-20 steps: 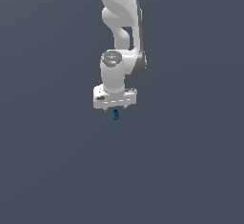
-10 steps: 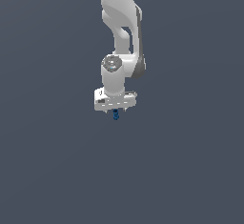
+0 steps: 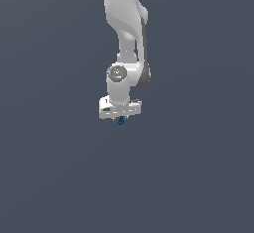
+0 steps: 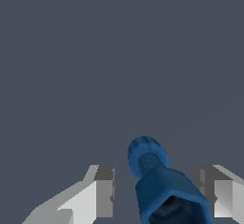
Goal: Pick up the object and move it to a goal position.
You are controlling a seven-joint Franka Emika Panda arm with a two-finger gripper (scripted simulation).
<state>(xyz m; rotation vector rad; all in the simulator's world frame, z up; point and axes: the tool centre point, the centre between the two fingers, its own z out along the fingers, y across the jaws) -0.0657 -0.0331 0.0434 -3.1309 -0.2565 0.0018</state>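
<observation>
The object [image 3: 120, 121] is a tiny bright-blue knobbly piece that peeks out just under the white hand in the exterior view. In the wrist view the object [image 4: 159, 185] stands between the two fingers, its round knob pointing away from the camera. My gripper [image 3: 120, 117] is straight above it and open. One finger [image 4: 105, 192] stands apart from the piece with a visible gap. The other finger [image 4: 217, 192] is close beside it, and whether it touches cannot be told. In the exterior view the hand hides only the top of the object.
A plain dark grey-blue surface [image 3: 59, 177] fills both views. The white arm [image 3: 124, 24] rises from the hand to the upper edge of the exterior view. Nothing else shows.
The hand has come down a little over the object, which has stayed where it was. Less of the blue piece shows below the hand now.
</observation>
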